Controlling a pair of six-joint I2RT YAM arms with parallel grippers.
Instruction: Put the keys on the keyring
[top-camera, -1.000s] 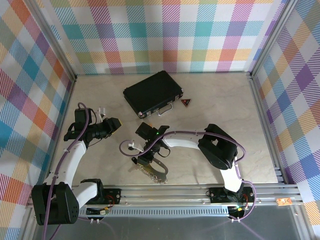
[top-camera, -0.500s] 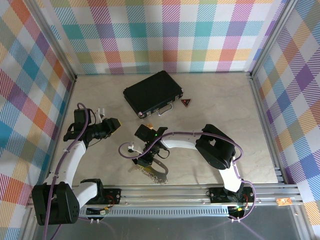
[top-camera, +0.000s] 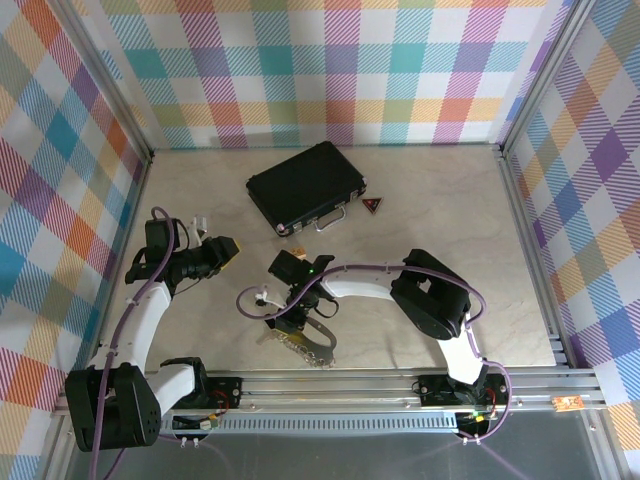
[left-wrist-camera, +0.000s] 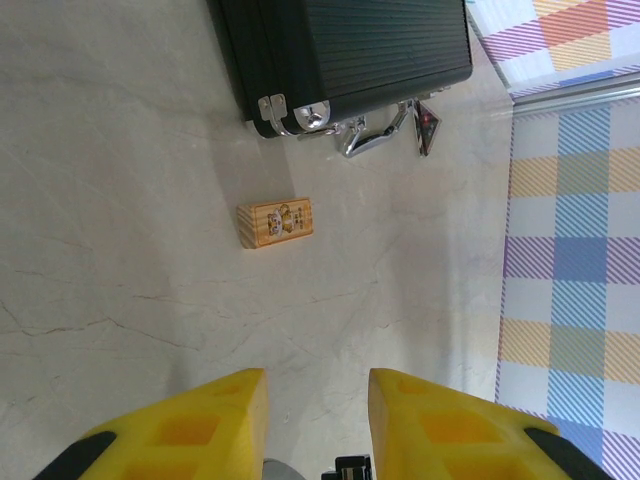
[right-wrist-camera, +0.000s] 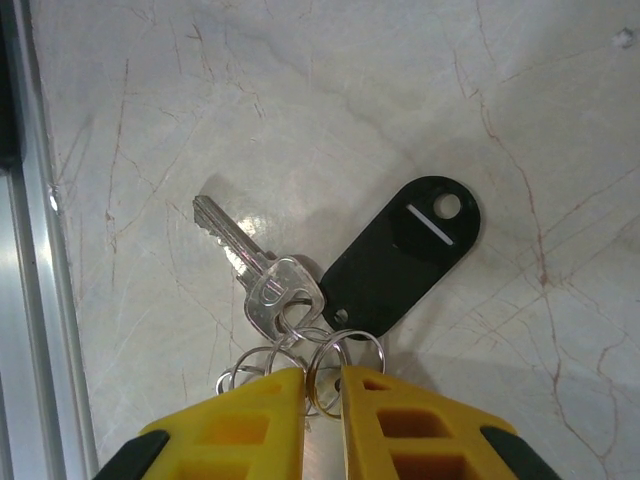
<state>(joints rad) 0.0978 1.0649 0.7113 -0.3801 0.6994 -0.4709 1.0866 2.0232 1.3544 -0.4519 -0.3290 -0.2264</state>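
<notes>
The right pincer (right-wrist-camera: 321, 378) is pressed almost together on a small silver ring (right-wrist-camera: 326, 362), which is seen edge-on between the yellow tips. More rings (right-wrist-camera: 250, 372) are bunched just beside it. A silver key (right-wrist-camera: 248, 268) and a black oval tag (right-wrist-camera: 402, 260) are fanned out from the bunch and laid flat on the marble worktop (right-wrist-camera: 300, 90), near the metal rail (right-wrist-camera: 40, 300). In the top view the pale keyring loop (top-camera: 314, 343) is seen on the worktop just below the right pincer (top-camera: 290, 320), close to the near edge. The left pincer (left-wrist-camera: 318, 390) is spread, with nothing between the tips, above bare worktop. Ahead of it a tan wooden block (left-wrist-camera: 275, 222) is seen, then the black case (left-wrist-camera: 340, 50), with a red-and-black triangle (left-wrist-camera: 428, 125) just beside the case handle.
</notes>
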